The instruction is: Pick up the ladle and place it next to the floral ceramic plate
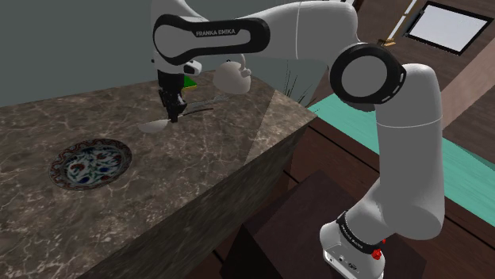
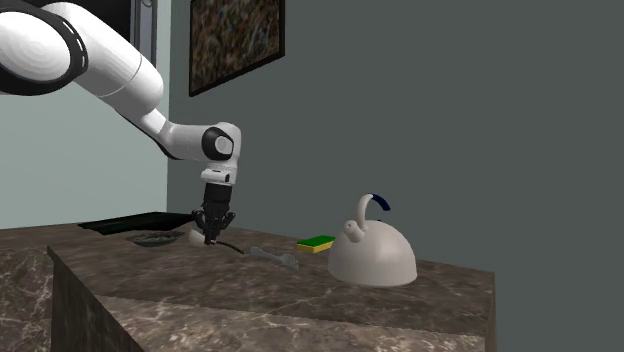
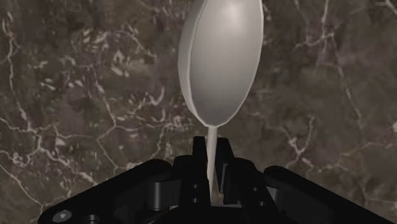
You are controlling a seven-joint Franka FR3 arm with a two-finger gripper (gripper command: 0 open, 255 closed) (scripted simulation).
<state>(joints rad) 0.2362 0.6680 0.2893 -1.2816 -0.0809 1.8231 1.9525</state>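
A pale grey ladle (image 1: 153, 125) lies low over the dark marble counter (image 1: 238, 150), its handle slanting back toward the kettle. My black gripper (image 1: 171, 111) points straight down and is shut on the thin handle just behind the bowl. In the wrist view the oval bowl (image 3: 221, 60) juts out past the gripper (image 3: 213, 170), with the handle clasped between the fingers. In the second exterior view the gripper (image 2: 211, 232) holds the ladle (image 2: 272, 256) near the counter; whether it touches, I cannot tell. The floral plate (image 1: 91, 163) lies flat, toward the shoulder view's left of the gripper.
A white kettle (image 1: 230, 76) stands behind the gripper, beside a green sponge (image 1: 189, 81). In the second exterior view the kettle (image 2: 372, 252) and sponge (image 2: 316, 243) sit to the ladle's right. The counter's edge drops to a dark floor at the shoulder view's right.
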